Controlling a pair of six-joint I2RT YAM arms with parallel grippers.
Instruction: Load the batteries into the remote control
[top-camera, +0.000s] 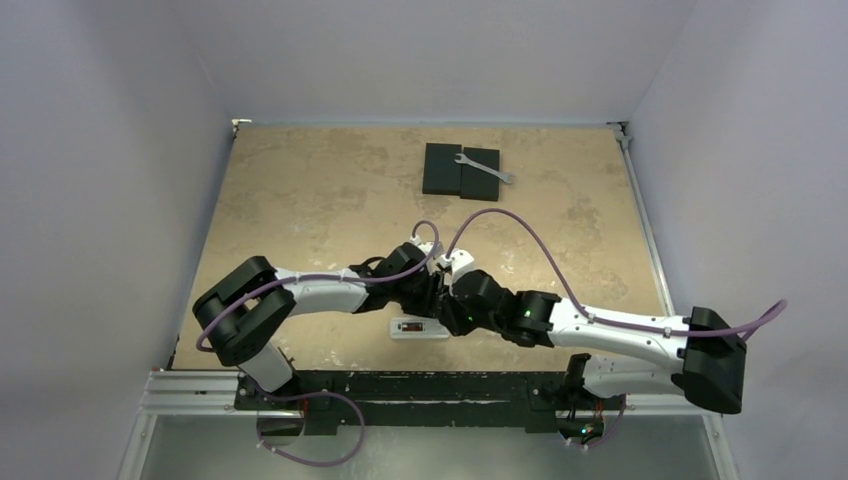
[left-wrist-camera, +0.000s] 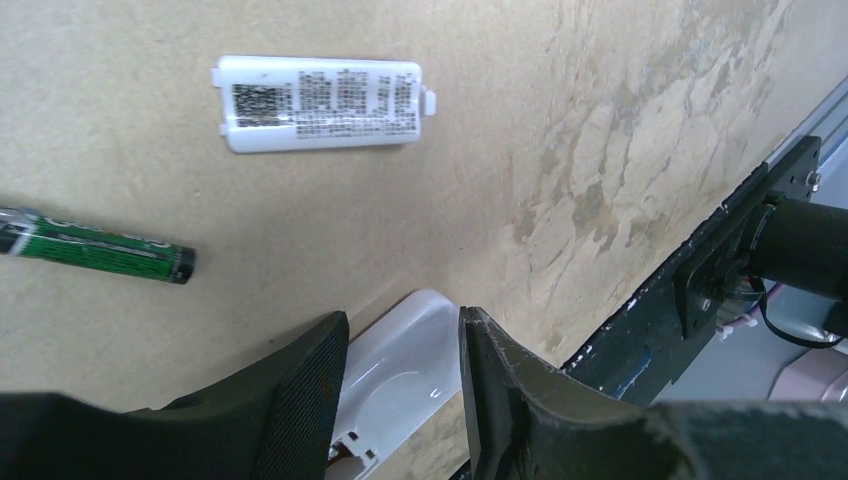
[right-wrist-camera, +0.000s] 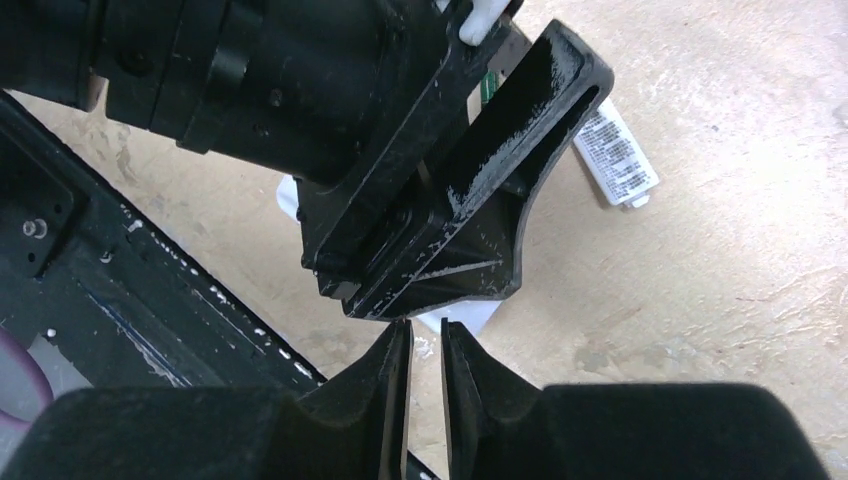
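Left wrist view: our left gripper (left-wrist-camera: 402, 320) clamps the remote control (left-wrist-camera: 400, 370) at its end; our right gripper (right-wrist-camera: 425, 350) stands narrowly parted, empty. We should brace firmly — the loose battery (left-wrist-camera: 100, 250) lies beyond, the battery cover (left-wrist-camera: 320, 103) farther — and fetch it squarely.

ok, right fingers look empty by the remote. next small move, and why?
Probably lift the right gripper clear and swing it toward the loose battery. Its fingers stand slightly apart with nothing between them. The left gripper brackets the remote. That battery lies near the detached cover, so one cell seems left to load.
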